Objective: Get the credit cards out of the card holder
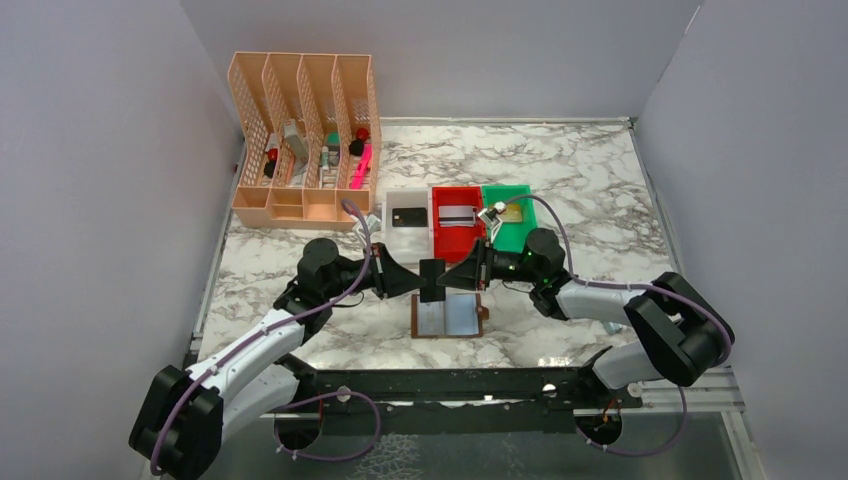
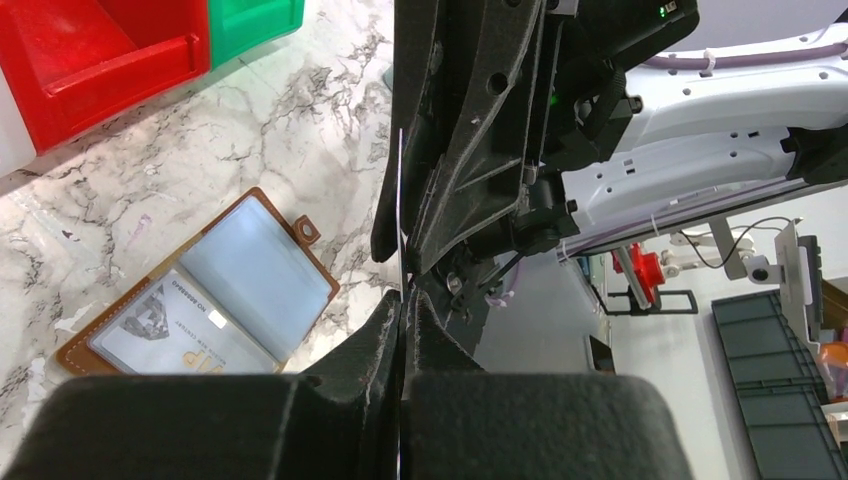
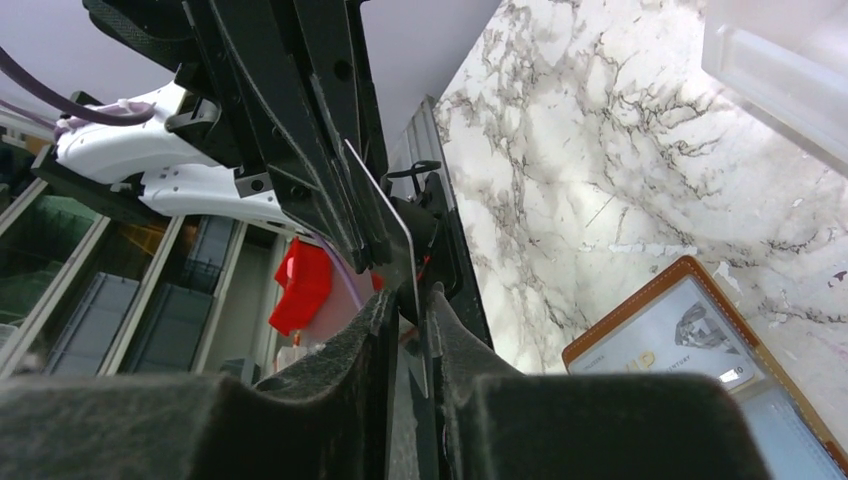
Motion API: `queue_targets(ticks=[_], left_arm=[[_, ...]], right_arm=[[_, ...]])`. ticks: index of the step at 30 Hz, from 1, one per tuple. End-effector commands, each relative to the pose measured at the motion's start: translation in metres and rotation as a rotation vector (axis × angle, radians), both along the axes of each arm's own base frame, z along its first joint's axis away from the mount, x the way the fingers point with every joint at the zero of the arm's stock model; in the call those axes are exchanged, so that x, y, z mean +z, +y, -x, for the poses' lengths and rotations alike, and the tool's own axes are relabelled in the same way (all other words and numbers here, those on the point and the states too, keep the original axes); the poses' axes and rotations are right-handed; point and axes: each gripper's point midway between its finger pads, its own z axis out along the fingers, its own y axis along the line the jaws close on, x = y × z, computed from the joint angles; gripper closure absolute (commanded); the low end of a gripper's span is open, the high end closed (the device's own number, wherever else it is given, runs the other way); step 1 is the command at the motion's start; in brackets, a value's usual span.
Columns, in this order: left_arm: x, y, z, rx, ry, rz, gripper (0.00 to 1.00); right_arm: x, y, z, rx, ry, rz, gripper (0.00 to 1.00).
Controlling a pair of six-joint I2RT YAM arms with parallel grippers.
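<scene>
**Card held over open holder**

Near: holder (image 1: 447, 315), flat and open on worktop (image 1: 600, 180), one pocket filled. Over its far edge: black card (image 1: 431, 280), upright, pinched in left fingers (image 1: 412, 280). Right fingers (image 1: 452, 276) straddle its other edge, grip uncertain. Far: white, red, green bins (image 1: 455, 245).

I am looking into a robotics lab cell: a marble-patterned table (image 1: 590, 180) boxed in by plain grey panels (image 1: 100, 170) along its left, far and right edges, a black mounting rail (image 1: 450, 383) on its near edge, and dark storage crates (image 2: 775, 400) beyond it.
</scene>
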Motion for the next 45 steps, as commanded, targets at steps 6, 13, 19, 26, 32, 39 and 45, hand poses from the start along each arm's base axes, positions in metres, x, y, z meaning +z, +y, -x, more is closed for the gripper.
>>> queue_targets(ticks=[6,13,19,26,32,39,45], left_arm=[[0.005,0.000,0.001,-0.015,-0.030,0.024,0.90],[0.005,0.005,-0.014,0.084,-0.031,-0.003,0.43],[-0.014,0.037,-0.042,0.320,-0.021,-0.227,0.20],[-0.006,0.096,-0.060,0.611,-0.032,-0.450,0.06],[-0.002,0.131,-0.069,0.751,-0.043,-0.614,0.04],[-0.001,0.158,-0.075,0.833,-0.111,-0.741,0.04],[-0.015,0.177,-0.077,0.884,-0.126,-0.842,0.02]], right_arm=[[0.011,-0.002,0.003,0.010,-0.041,-0.031,0.94],[0.002,-0.007,0.000,-0.037,-0.042,0.008,0.99],[-0.006,-0.012,-0.014,-0.125,-0.056,0.100,0.99],[-0.006,-0.021,-0.031,-0.217,-0.113,0.193,0.99],[-0.001,-0.022,-0.044,-0.255,-0.155,0.249,0.99],[-0.001,-0.017,-0.055,-0.250,-0.173,0.290,0.99],[0.000,-0.003,-0.071,-0.263,-0.246,0.379,0.99]])
